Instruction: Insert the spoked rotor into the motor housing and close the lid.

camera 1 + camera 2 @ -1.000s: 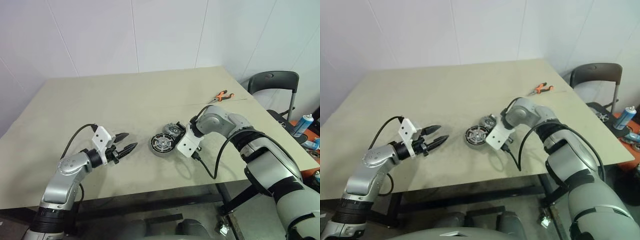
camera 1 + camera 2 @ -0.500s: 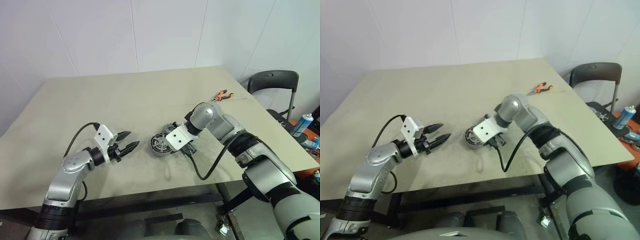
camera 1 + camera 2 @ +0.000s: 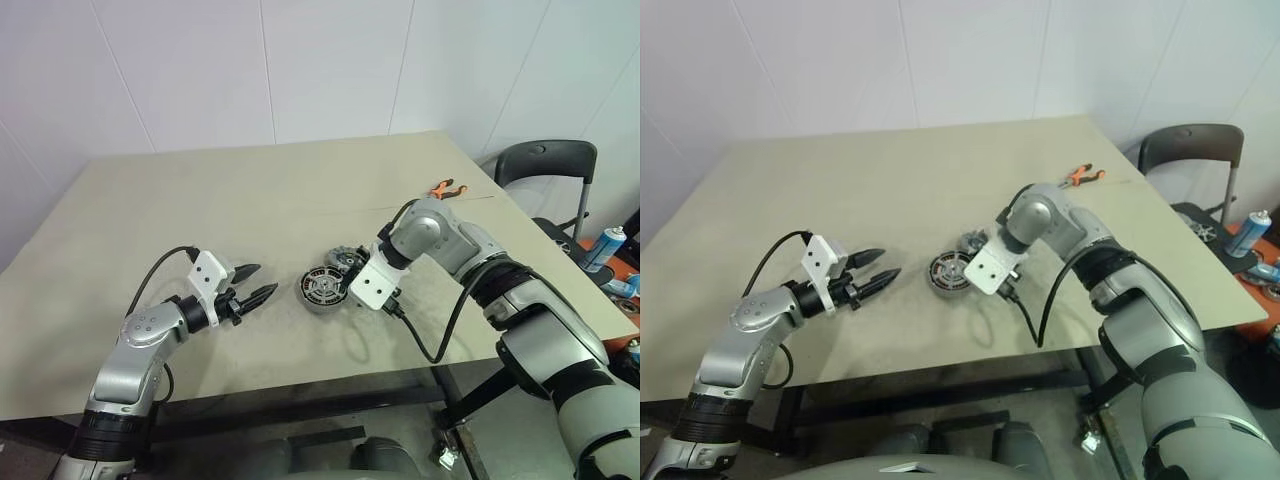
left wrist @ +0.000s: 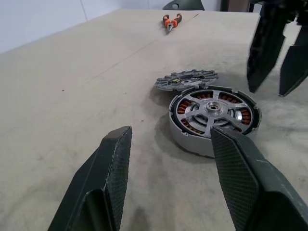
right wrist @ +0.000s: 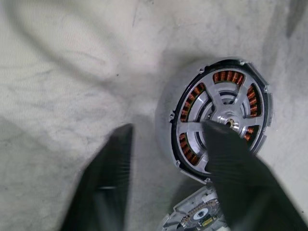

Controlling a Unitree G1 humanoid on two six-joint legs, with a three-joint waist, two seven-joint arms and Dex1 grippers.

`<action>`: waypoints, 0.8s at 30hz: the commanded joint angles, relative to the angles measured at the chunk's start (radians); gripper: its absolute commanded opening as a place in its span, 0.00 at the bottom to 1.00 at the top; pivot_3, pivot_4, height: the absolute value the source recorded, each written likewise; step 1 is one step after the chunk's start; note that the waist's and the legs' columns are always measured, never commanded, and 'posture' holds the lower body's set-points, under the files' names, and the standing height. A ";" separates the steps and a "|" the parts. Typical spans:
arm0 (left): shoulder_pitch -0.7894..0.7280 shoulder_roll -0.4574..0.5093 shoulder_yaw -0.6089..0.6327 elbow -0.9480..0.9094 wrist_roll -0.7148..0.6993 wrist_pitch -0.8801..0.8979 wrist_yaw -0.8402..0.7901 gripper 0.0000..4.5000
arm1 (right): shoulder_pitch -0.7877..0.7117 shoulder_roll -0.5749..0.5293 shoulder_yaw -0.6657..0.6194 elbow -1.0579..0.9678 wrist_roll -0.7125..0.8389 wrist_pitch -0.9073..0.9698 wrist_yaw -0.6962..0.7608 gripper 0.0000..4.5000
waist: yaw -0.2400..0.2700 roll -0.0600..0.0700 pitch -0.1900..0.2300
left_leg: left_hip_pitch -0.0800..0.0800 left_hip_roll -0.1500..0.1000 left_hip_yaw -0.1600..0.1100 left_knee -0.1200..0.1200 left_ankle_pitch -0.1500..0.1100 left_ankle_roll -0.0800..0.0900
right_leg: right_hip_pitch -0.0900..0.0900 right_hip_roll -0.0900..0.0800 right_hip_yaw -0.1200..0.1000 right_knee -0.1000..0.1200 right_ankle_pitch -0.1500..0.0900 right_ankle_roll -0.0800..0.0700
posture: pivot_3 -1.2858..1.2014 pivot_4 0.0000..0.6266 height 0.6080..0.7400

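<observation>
Housing [image 4: 214, 120] sits on the table [image 3: 250, 210] near your front edge, between the two arms. Looking down into it from the right wrist view, you see copper windings around a pale hub, with a silver spoked piece lying across the top inside the dark rim. Whether that piece is the lid or the rotor, you cannot tell from these views.

Just behind the housing, touching or nearly touching its far rim, lies a flat grey round part [image 4: 186, 79] with a jagged edge. It rests a little tilted on the table.

Your right gripper [image 4: 276, 57] hangs just beside the housing on its right, pointing steeply down — fingers spread apart and holding nothing. In its own wrist view one finger [image 5: 226, 168] crosses over the housing's face and the other [image 5: 108, 178] stands over bare table. No contact with the housing can be made out.

Your left gripper [image 3: 255, 285] hovers well to the left of the housing, pointing roughly level toward it. Its two fingers stand apart and empty; in the left wrist view the housing shows past them, clear of both.

Orange-handled pliers [image 3: 443, 190] lie far back on the right of the table — well away from the parts. A dark chair [image 3: 545, 165] stands beyond the table's right corner.
</observation>
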 commanded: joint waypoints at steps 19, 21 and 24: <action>0.005 0.002 0.005 -0.024 0.013 -0.021 0.005 0.61 | -0.059 0.036 0.029 0.214 -0.164 -0.120 -0.192 0.67 | 0.000 0.000 0.000 | 0.000 0.000 0.000 -0.001 0.000 0.000 | 0.000 0.000 0.000 0.000 0.000 0.000 | 0.52 0.00 1.00; 0.005 0.001 0.004 -0.025 0.013 -0.021 0.003 0.61 | -0.054 0.037 0.030 0.215 -0.167 -0.132 -0.205 0.67 | 0.000 0.000 0.000 | 0.000 0.000 0.000 -0.001 0.000 0.000 | 0.000 0.000 0.000 0.000 0.000 0.000 | 0.52 0.00 1.00; 0.005 0.001 0.004 -0.019 0.014 -0.026 0.002 0.61 | -0.046 0.028 0.039 0.216 -0.176 -0.145 -0.200 0.54 | 0.000 0.000 0.000 | 0.000 0.000 0.000 -0.001 0.000 0.000 | -0.001 0.000 0.000 0.000 0.000 0.000 | 0.52 0.00 1.00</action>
